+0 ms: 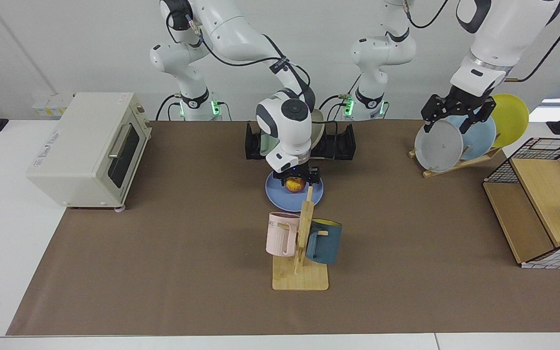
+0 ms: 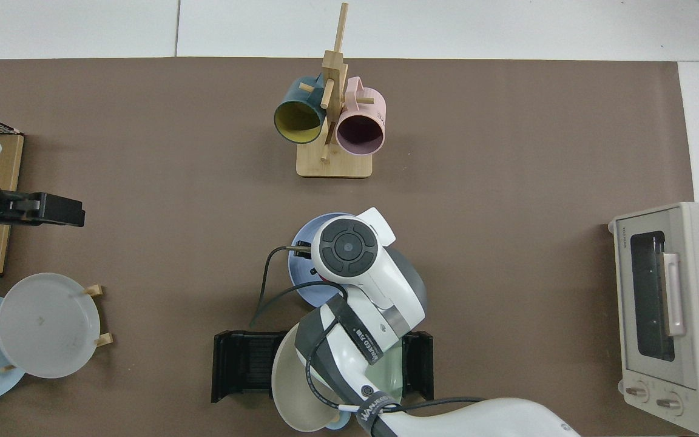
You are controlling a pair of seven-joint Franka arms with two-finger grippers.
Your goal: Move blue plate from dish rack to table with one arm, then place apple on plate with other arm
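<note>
The blue plate (image 1: 280, 197) lies flat on the brown mat of the table (image 1: 163, 267), just in front of the black dish rack (image 1: 344, 146). My right gripper (image 1: 296, 183) points straight down over the plate's middle, open around the red-and-yellow apple (image 1: 295, 184), which is at or just above the plate's surface. In the top view the right arm's wrist covers the apple and most of the blue plate (image 2: 302, 274). My left gripper (image 1: 455, 116) hangs open and empty above the wooden plate stand, where that arm waits.
The dish rack (image 2: 243, 364) holds a beige plate and a pale green one. A mug tree (image 1: 302, 243) with pink and dark blue mugs stands right in front of the blue plate. A toaster oven (image 1: 90, 146), a wooden plate stand (image 1: 438, 146) and a wire-sided shelf (image 1: 542, 204) flank the mat.
</note>
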